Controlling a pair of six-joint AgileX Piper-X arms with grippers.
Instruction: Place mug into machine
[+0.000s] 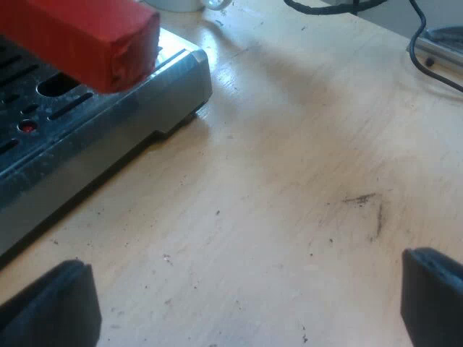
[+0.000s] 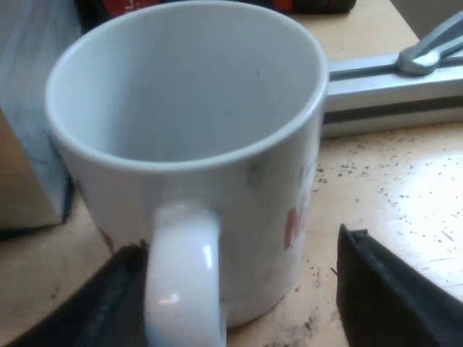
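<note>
Examined first, the right gripper [image 2: 239, 249]: its jaws stand wide, one black finger [image 2: 87, 303] close against the mug handle [image 2: 181, 275], the other well clear of the mug's wall with bare wood between. Whether the near finger touches the handle cannot be told. It grips nothing. The mug [image 2: 260, 202] is white and empty, upright on the wooden table [image 2: 405, 181] with its handle turned toward the gripper. Its wall carries faint reddish marks [image 2: 293, 224]. Dark specks are scattered over the wood around its base. A metal rail [image 2: 391, 87] runs just behind the mug, and a grey-blue surface [image 2: 36, 108] stands close beside it; what that surface belongs to cannot be told. The left gripper [image 1: 249, 264] is likewise spread wide and holds nothing, with bare, scuffed table between its fingertips. Ahead of it lies the machine's drip tray [image 1: 87, 137], metal, with dark slots. The red end [image 1: 87, 36] of the holder's handle juts out over that tray, above the slotted surface. Nothing stands on the part of the tray that is visible. The mug rests on the table, not on the tray.
</note>
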